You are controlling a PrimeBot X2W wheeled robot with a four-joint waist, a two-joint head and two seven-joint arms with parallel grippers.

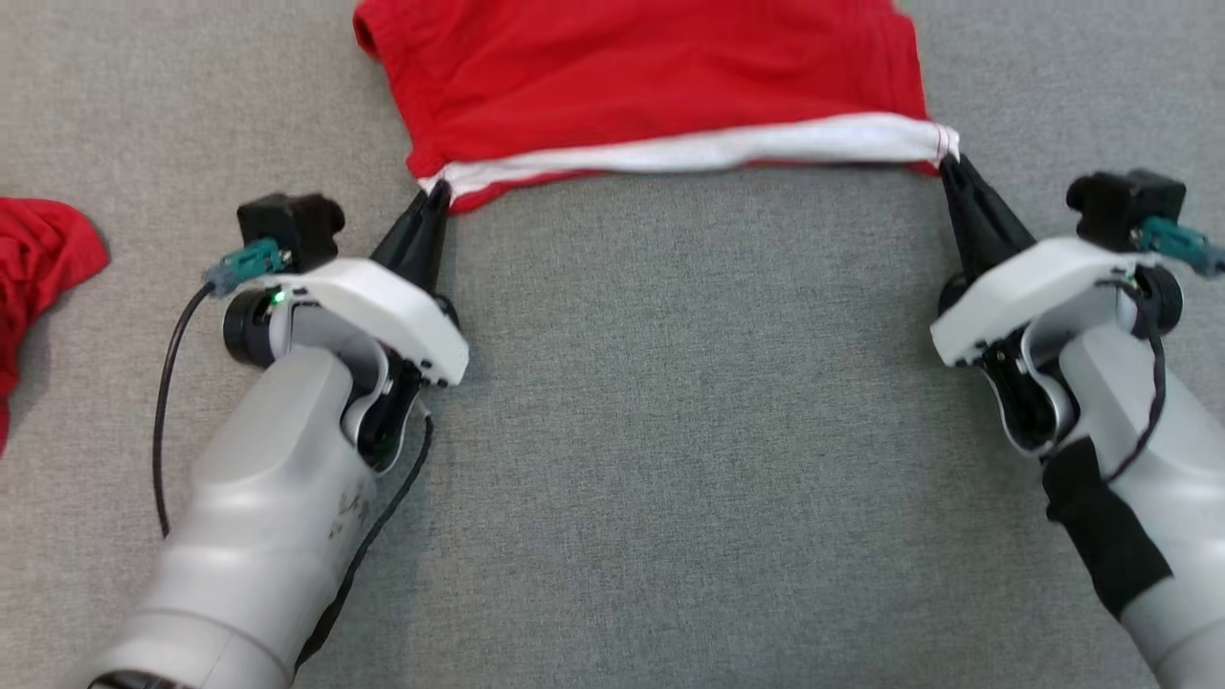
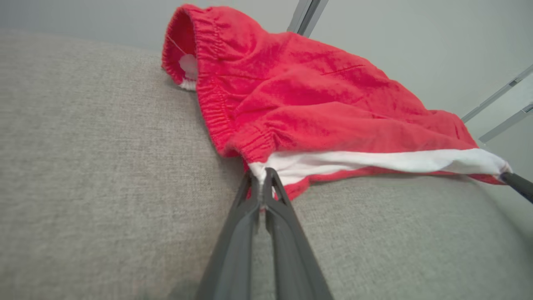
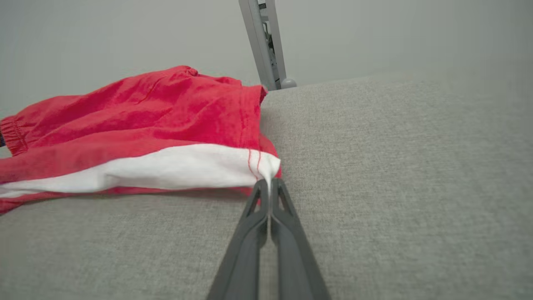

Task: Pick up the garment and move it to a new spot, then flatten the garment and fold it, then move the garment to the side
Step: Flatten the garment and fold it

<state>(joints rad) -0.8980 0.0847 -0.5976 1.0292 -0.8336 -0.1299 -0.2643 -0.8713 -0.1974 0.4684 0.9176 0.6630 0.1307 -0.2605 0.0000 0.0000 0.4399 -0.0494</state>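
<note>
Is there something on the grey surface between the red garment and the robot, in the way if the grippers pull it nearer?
Nothing visible. The left gripper and right gripper already pinch the garment's near corners, and no object lies on the surface between the arms. Another red cloth lies far left, off that path.

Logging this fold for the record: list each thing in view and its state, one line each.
Red garment: spread on the grey surface, white-lined near edge pulled taut.
Left gripper: shut on the garment's left corner.
Right gripper: shut on its right corner.
Second red cloth: crumpled, apart at the left.
</note>
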